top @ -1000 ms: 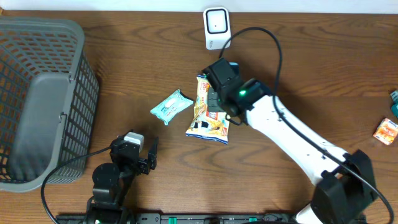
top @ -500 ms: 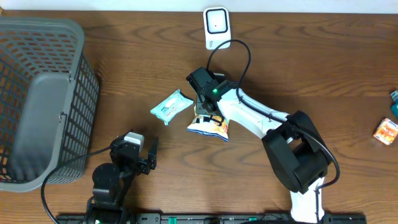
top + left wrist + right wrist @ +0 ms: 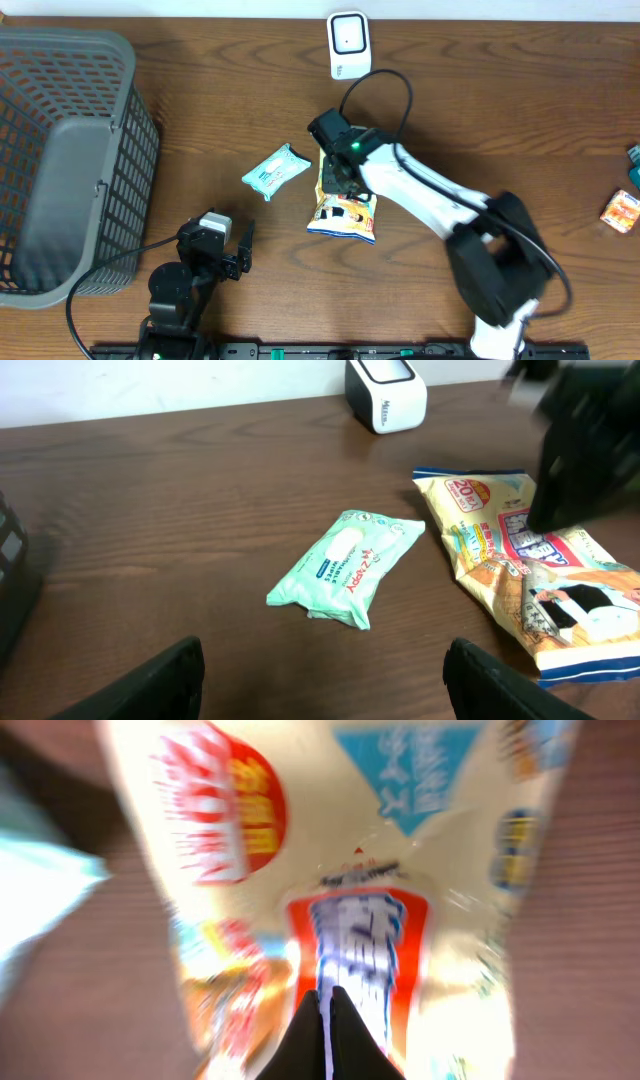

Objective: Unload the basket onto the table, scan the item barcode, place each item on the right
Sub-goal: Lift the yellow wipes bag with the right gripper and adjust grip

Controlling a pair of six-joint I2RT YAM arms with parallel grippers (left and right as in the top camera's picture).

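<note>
**Overhead.** My right tool (image 3: pixel 340 176) is just above the upper end of the snack bag (image 3: pixel 345 205), mid-counter, below the scanner (image 3: pixel 348 43). Compared with a second ago, my right arm has swung from a long reach to a folded pose with its elbow at the lower right. The bag has also shifted: its lower end now sits further right and nearer the front edge. The wipes pack (image 3: pixel 276 170) just left of it has not moved, and neither has the basket (image 3: pixel 60 160) at far left. My left tool (image 3: pixel 238 248) is parked near the front edge, well clear of everything.

**Left wrist.** My left tool (image 3: pixel 322 655) is spread wide and empty, both fingers (image 3: pixel 170 675) at the bottom of the frame. The bag lies flat on the counter (image 3: pixel 150 510), printed face up. The dark, blurred shape at its upper right is my right tool. No barcode is visible from here.

**Right wrist.** The picture is motion-blurred. My fingertips (image 3: pixel 323 1020) are fully closed, tips meeting just above the bag's surface. They had been slightly apart a second ago.

**Judgement.** The closing and the bag's shift suggest a pinch of film is caught, but I cannot confirm that. The bag is still well short of the scanner, so the lift, turn and presentation of the code are all still to do. A thin pinch may slip.
</note>
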